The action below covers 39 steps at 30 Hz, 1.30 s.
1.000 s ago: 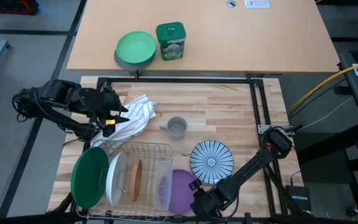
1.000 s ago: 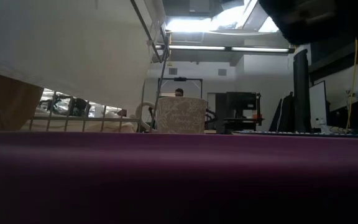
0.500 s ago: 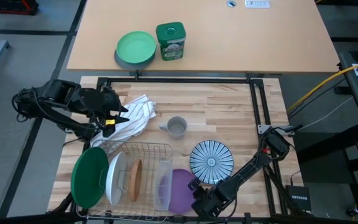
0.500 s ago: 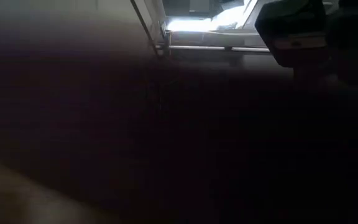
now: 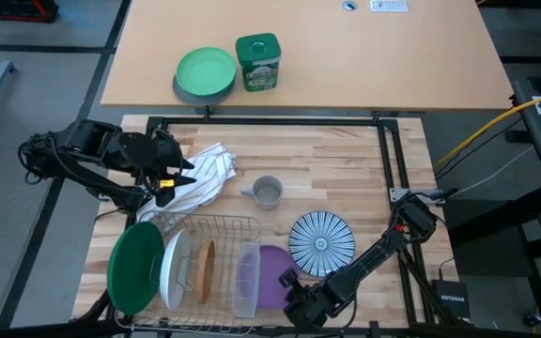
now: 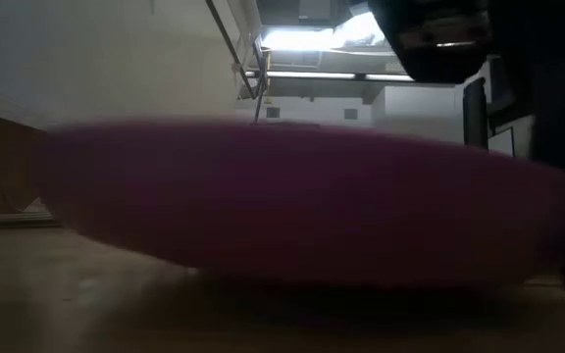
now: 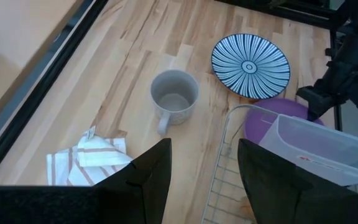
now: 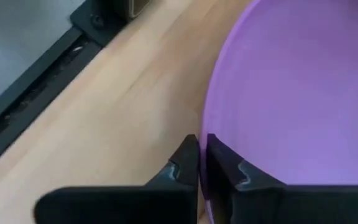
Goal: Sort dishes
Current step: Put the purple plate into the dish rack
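Observation:
The purple plate [image 5: 270, 274] lies on the wood by the wire rack's right end, with my right gripper [image 5: 295, 285] shut on its rim. It fills the low view [image 6: 302, 206]. In the rack [image 5: 216, 225] stand on edge a dark green plate [image 5: 135, 268], a white plate [image 5: 173, 269] and a brown plate [image 5: 205, 272]. A blue-and-white striped plate [image 5: 321, 244] lies flat to the right. My left gripper [image 5: 173, 175] hangs open above a striped towel [image 5: 201, 176], touching nothing. My right gripper pinches the purple plate's rim [image 8: 205, 124] on the side toward the table's right near corner. One finger [image 8: 224, 167] lies over the plate's upper face, the other [image 8: 185, 163] outside the rim. The fingers slant down from the right near side. The near rim [image 6: 302, 265] looks tipped up off the wood.
A grey mug [image 5: 268, 192] stands at mid-table. A clear container [image 5: 246, 278] sits in the rack's right end, next to the purple plate. On the far table are a light green plate on a grey bowl [image 5: 205, 73] and a green tin [image 5: 257, 62].
My right gripper has sunk a little and edged toward the table's left far corner. The purple plate has slid slightly toward the table's far side. In the low view it has gone from a flat band to a raised lens shape with its underside showing.

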Available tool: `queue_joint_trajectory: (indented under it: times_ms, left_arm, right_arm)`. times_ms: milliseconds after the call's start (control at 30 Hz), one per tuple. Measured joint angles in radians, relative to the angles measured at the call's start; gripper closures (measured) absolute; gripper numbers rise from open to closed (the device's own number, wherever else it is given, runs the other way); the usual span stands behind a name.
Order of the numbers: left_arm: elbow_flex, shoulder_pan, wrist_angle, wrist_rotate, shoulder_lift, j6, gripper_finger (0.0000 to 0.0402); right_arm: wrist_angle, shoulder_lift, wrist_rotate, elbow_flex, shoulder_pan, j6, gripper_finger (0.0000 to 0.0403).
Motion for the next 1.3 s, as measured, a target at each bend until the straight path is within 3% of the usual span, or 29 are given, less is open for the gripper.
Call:
queue_joint_trajectory:
  times_ms: [167,500,933,1300]
  left_arm:
    - [0.000,0.000,0.000,0.000,0.000,-0.007,0.0229]
    - [0.000,0.000,0.000,0.000,0.000,-0.010,0.0229]
    - [0.000,0.000,-0.001,0.000,0.000,-0.006,0.0229]
    - [0.000,0.000,-0.001,0.000,0.000,-0.002,0.0229]
  right_arm:
    - [-0.015,0.001,-0.020,0.009,0.000,0.078,0.0376]
    - [-0.132,0.001,-0.110,0.152,0.001,0.282,0.0387]
    - [-0.371,0.000,-0.323,0.298,0.013,0.485,0.0393]
    - [-0.584,0.001,-0.515,0.544,0.014,0.782,0.0394]
